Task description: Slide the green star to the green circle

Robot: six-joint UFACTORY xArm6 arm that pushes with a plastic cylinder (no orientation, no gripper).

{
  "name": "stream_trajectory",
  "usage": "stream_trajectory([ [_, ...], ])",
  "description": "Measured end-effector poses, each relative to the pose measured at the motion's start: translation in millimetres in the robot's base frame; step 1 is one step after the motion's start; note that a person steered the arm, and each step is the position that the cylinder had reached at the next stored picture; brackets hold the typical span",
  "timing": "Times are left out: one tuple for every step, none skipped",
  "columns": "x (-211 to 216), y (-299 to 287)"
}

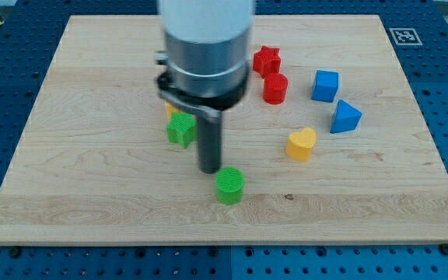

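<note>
- Green star (181, 129) sits on the desk (92, 187), up-left of the green circle (229, 186).
- My tip (210, 170) stands between them, no claw fitted.
- Star looks light, rigid; push its far side.

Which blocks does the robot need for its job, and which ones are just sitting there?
Needed for the job:
green star, at the view's left of my tip
green circle, just below and to the view's right of my tip

Just lying about:
red star
red cylinder
blue cube
blue triangle
yellow heart
yellow block, mostly hidden behind the arm
</note>
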State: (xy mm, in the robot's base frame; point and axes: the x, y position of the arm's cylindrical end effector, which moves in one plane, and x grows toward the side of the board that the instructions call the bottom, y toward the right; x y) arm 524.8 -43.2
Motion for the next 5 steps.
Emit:
stream_trajectory([
  [-7.7,-68.0],
  [-53.9,-98.3],
  [-87.0,-98.3],
  [-83.1,-96.9],
  [-74.1,-75.5],
])
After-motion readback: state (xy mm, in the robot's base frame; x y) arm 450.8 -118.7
